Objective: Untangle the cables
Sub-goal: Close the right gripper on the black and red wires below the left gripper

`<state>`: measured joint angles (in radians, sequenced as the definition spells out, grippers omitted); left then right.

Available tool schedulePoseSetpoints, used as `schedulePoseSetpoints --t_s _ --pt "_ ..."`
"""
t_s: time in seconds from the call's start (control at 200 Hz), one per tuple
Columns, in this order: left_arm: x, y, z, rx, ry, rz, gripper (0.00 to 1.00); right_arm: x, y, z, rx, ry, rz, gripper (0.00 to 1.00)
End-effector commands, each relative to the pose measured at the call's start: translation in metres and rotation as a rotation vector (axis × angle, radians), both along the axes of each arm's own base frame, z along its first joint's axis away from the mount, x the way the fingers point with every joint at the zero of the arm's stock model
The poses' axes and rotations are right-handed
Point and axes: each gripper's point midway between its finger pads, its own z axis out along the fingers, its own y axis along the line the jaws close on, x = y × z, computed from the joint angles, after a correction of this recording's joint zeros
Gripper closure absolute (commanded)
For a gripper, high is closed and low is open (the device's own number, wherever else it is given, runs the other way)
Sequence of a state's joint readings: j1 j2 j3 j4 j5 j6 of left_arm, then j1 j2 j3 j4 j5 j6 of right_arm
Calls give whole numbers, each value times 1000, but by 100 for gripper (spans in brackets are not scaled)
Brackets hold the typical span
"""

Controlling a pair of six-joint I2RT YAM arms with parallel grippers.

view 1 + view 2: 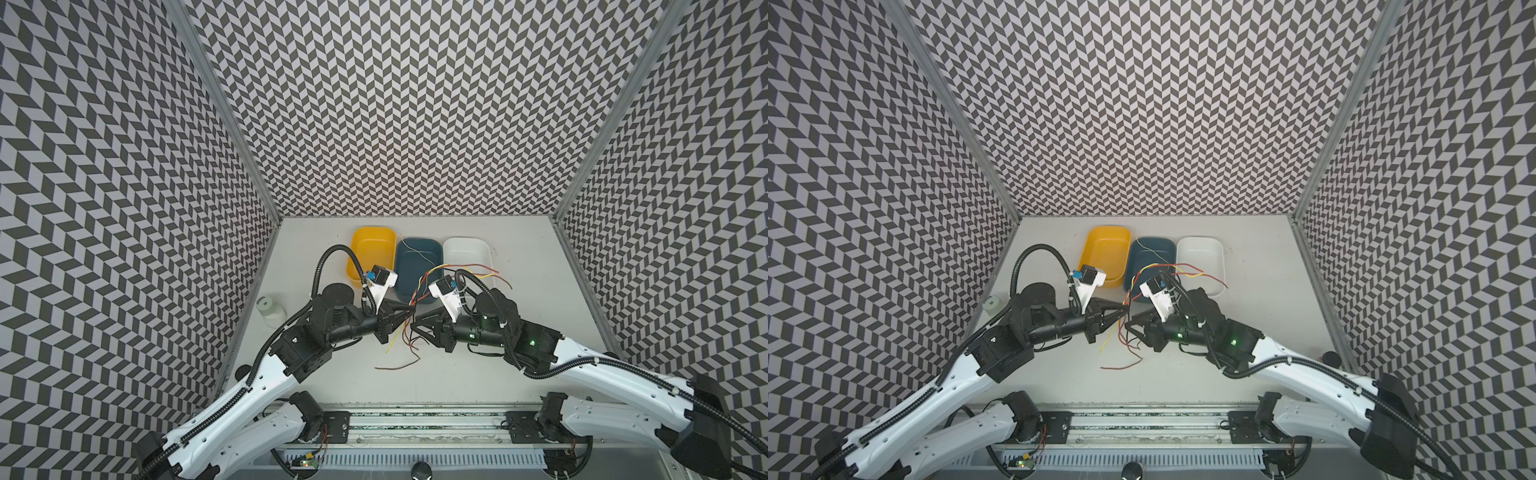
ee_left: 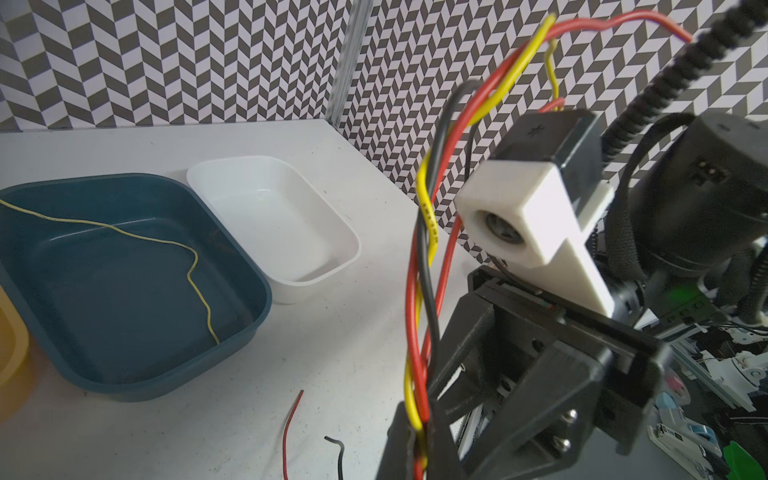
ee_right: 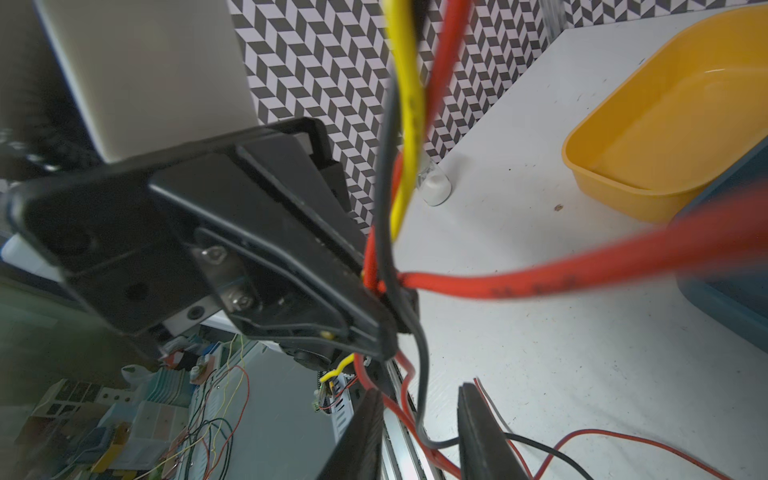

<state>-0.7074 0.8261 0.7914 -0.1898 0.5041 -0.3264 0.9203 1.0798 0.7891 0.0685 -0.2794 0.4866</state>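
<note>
Yellow cable (image 2: 166, 241) in blue tray (image 2: 104, 316)

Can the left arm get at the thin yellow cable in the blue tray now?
Probably not yet: the left claw is shut on the tangled cables, though the thin yellow cable lies uncovered in the blue tray.

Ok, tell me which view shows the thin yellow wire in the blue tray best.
The left wrist view: the thin yellow wire lies sharp across the blue tray floor. In both top views it is a faint thread. The right wrist view catches only the tray's edge.
</note>
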Motion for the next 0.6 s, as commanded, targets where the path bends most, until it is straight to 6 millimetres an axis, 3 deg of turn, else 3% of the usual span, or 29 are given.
schedulePoseSetpoints --t_s 0.0,0.596 --pt "-1 2 11 -31 -47 0 100 9 -1 -4 -17 -21 -51 72" --pt "-4 0 11 -41 -39 -23 100 17 6 0 7 -65 -125 75"
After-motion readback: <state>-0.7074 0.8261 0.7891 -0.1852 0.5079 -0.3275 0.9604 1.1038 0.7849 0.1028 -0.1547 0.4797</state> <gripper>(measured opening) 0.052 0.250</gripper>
